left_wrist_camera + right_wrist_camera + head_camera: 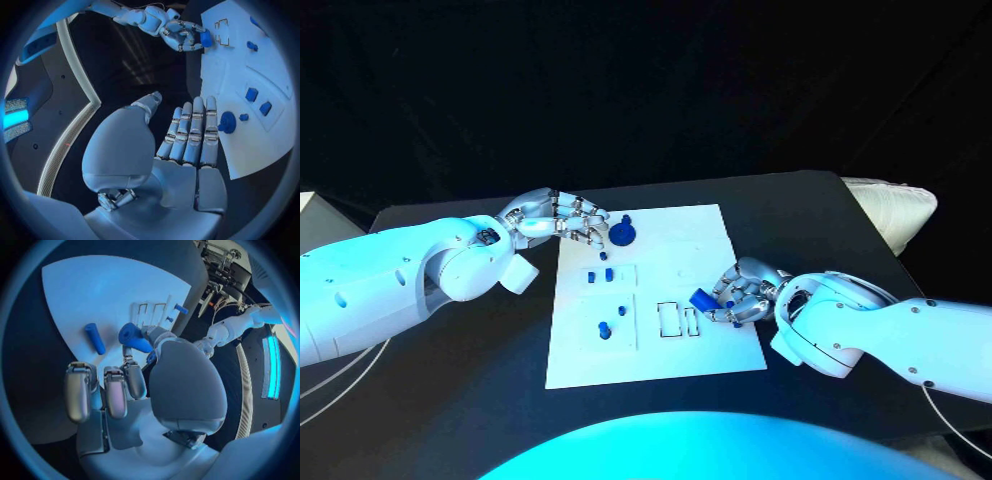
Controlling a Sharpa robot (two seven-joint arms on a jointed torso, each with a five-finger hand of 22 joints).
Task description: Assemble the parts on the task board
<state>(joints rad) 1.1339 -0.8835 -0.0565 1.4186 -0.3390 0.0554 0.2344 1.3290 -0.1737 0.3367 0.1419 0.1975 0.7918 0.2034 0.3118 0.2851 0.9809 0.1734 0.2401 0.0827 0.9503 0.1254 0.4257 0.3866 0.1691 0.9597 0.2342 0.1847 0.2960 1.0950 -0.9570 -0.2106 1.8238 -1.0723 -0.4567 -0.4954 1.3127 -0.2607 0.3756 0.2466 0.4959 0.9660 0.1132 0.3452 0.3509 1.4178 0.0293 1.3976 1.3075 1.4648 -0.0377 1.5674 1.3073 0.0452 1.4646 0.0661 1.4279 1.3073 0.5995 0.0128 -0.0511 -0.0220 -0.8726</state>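
Observation:
The white task board [661,345] lies in the middle of the black table. My left hand [567,222] is at its far left corner, fingers partly curled and holding nothing, their tips just short of a round blue part [623,234] [227,121]. My right hand [740,293] is at the board's right edge and pinches a blue cylinder [702,298] [132,337] between thumb and a finger, close to the outlined rectangular slots [678,320] [150,312]. A blue cylinder [95,338] lies on the board beside that hand.
Small blue parts sit on the board's left half [600,273] [604,328] [251,94] [265,108]. A white padded object [899,205] lies at the table's far right corner, and a white box [312,215] stands at the left edge.

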